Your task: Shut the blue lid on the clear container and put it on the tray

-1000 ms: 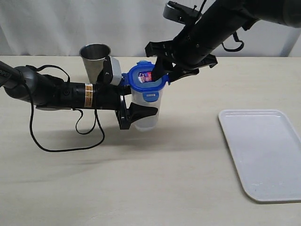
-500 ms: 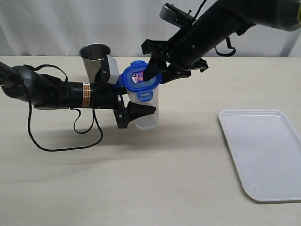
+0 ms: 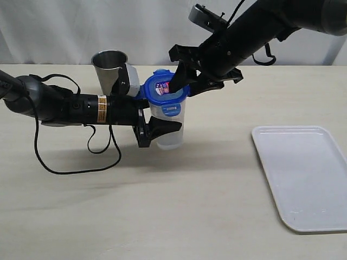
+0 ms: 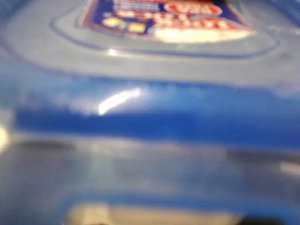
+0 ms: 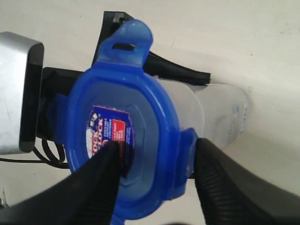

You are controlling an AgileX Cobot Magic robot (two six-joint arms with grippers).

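the tray (image 3: 303, 176) lies nearest at 4 o'clock, bare, well apart from the rest. mid-table, the left gripper (image 3: 154, 127) is clamped around the clear container (image 3: 169, 127), holding it upright. the blue lid (image 3: 164, 89) sits on its rim. the right gripper (image 3: 181, 86) is spread, one finger (image 5: 101, 178) on the lid's label, the other outside its edge. a steel cup (image 3: 109, 67) stands at 11 o'clock.

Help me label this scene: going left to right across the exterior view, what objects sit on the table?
Grey steel cup → tall clear plastic container capped by its bright blue lid → flat white rectangular tray.
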